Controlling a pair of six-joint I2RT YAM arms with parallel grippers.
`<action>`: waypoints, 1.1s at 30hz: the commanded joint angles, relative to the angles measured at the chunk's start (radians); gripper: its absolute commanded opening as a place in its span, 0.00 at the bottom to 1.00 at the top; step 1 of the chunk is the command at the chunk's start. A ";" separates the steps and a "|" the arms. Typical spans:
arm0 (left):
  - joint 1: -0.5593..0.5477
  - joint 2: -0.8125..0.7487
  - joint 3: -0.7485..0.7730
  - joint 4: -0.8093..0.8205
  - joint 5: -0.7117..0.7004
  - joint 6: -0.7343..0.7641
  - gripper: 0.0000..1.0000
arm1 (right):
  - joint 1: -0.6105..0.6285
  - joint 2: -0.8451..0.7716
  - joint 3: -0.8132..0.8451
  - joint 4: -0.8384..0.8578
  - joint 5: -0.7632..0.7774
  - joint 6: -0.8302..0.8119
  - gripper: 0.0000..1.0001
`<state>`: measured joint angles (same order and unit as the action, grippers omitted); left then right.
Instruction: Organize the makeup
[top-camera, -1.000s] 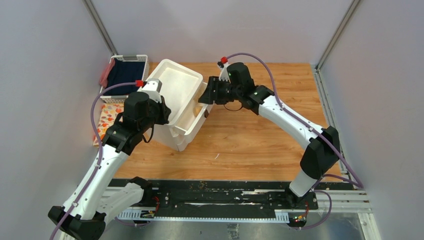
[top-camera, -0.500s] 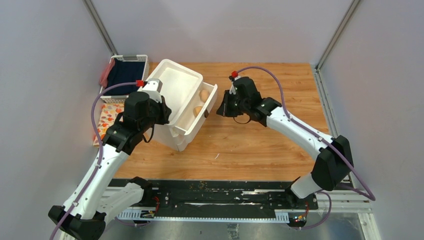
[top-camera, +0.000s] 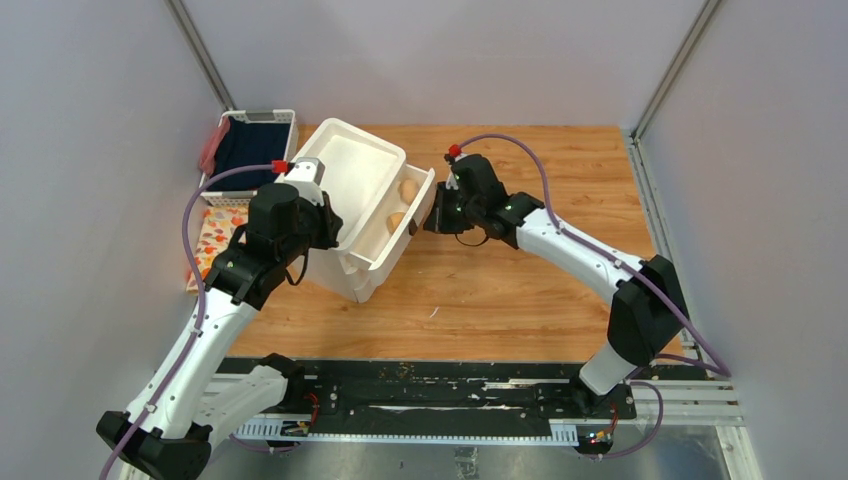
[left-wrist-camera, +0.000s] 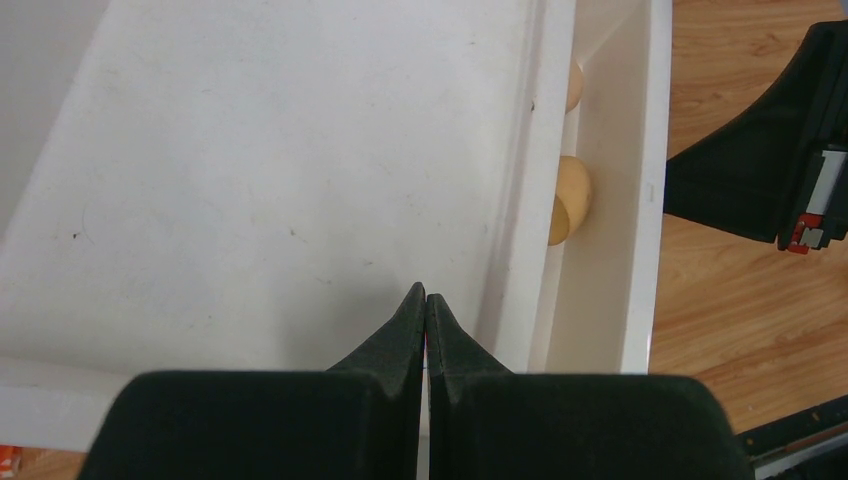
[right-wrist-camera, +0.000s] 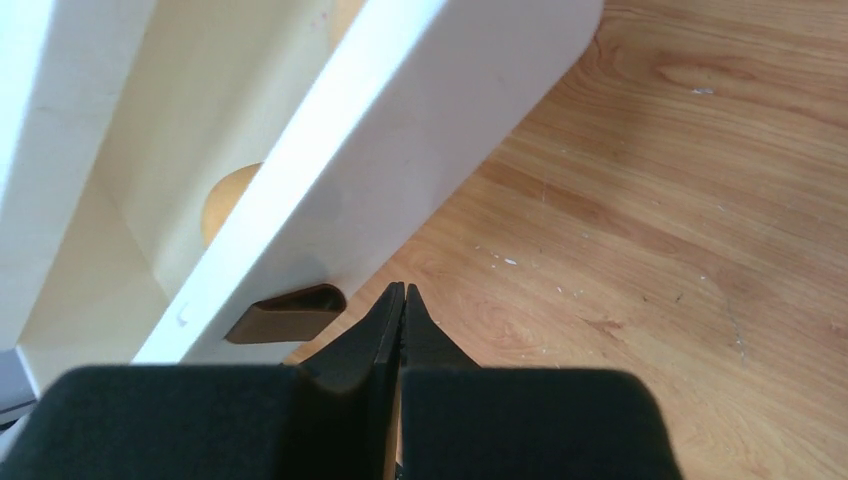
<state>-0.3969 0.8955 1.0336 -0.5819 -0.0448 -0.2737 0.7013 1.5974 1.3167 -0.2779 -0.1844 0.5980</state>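
Observation:
Two beige sponges of the makeup lie in the open top drawer of the white drawer box. The left wrist view shows them as well, one sponge nearer and the other sponge farther. My right gripper is shut and empty outside the drawer front, its tips just right of the brown knob. A sponge shows behind that front. My left gripper is shut and empty over the box's white top.
At the back left stands a white basket with dark blue cloth, a red thing at its side. A patterned orange packet lies left of the box. Bare wooden table stretches right of the box, with grey walls on both sides.
My right gripper was open over the drawer. It drew back to the right, shut, and has come back to the drawer front. The two sponges now show in the drawer. The left arm is still.

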 joint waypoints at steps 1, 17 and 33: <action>-0.007 -0.009 -0.006 -0.003 -0.005 0.004 0.00 | 0.047 -0.047 0.023 0.028 0.026 -0.023 0.00; -0.007 -0.016 -0.010 -0.006 -0.003 0.003 0.00 | 0.123 0.136 0.193 0.082 -0.045 -0.036 0.00; -0.007 -0.027 -0.020 -0.008 -0.015 0.009 0.00 | 0.154 0.234 0.292 0.100 -0.071 -0.044 0.00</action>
<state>-0.3969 0.8906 1.0203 -0.5831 -0.0490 -0.2733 0.8219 1.8076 1.5669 -0.1905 -0.2211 0.5640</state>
